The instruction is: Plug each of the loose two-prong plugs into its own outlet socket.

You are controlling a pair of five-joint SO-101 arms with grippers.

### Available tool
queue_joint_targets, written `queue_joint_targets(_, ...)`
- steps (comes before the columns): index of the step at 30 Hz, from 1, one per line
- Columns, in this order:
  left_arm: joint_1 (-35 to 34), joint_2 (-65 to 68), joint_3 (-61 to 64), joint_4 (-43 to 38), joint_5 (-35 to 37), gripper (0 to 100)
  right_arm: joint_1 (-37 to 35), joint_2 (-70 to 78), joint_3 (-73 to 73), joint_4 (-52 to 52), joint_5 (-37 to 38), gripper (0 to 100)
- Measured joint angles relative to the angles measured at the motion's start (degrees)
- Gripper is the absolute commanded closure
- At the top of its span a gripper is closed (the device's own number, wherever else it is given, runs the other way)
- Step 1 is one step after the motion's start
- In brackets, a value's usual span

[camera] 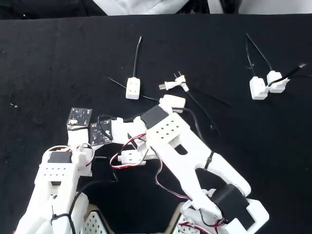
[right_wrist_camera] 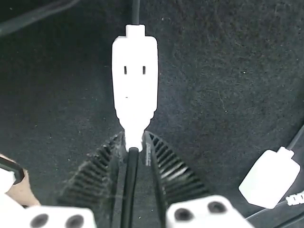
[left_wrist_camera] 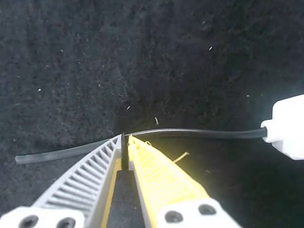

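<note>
**Both claws clamped; one plug loose on the desk**

On the black desk, the right gripper is pinched on the near end of the outlet socket at mid-desk, both slots open to view. The left gripper is pressed together on a black cord that runs into a white connector body. The two-prong plug lies loose well beyond the socket, on its right-edge side. A white pair sits touching near the far right corner; can't tell if they're mated.

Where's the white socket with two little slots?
In the high view the outlet socket is at the lower middle, below and left of a pronged plug; the right wrist view shows it at the right gripper.
</note>
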Motion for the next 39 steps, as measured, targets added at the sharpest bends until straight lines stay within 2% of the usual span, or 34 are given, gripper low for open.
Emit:
queue_joint_targets(25,0.0,0.0,0.0,0.0,0.0,97,0.0,-0.09,2.99,-2.73,0.0,98.8)
queue_joint_targets(39,-0.18,0.0,0.0,0.0,0.0,97,-4.04,-0.09,3.34,-6.15,-2.81,98.8)
